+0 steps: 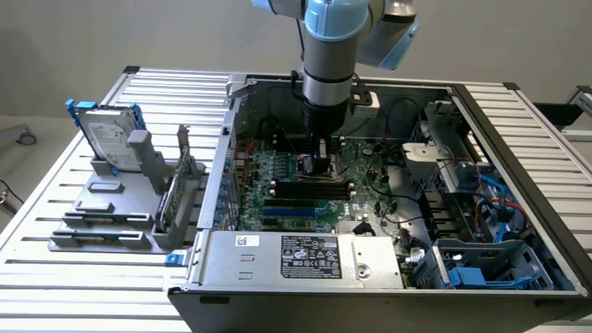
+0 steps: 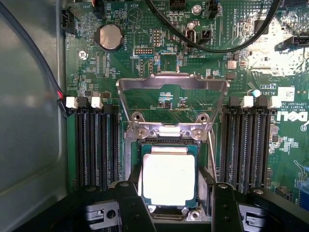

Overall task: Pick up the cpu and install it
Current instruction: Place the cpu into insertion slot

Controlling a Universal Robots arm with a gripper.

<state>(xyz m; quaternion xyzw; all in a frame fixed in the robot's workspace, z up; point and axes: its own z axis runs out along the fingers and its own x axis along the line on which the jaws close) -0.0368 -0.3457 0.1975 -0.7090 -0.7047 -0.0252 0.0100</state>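
Note:
In the wrist view the cpu [image 2: 169, 179], a small square chip with a bright silver top, lies flat inside the socket frame [image 2: 169, 133] on the green motherboard. The socket's metal load plate [image 2: 173, 81] is swung up and open. My gripper [image 2: 171, 209] is low over the chip, and its two black fingers [image 2: 131, 205] straddle it. The jaws stand open, and a gap shows between the chip and one finger. In the exterior view the arm reaches straight down into the open computer case [image 1: 518, 132], with the gripper [image 1: 319, 163] just above the board.
Black memory slots [image 2: 94, 145] flank the socket on both sides. Black cables [image 2: 207, 43] loop over the board beyond it, near a coin battery [image 2: 110, 37]. A hard drive with blue brackets [image 1: 109, 139] stands on a grey rack at the exterior view's left. The power supply [image 1: 306, 257] lines the case's near edge.

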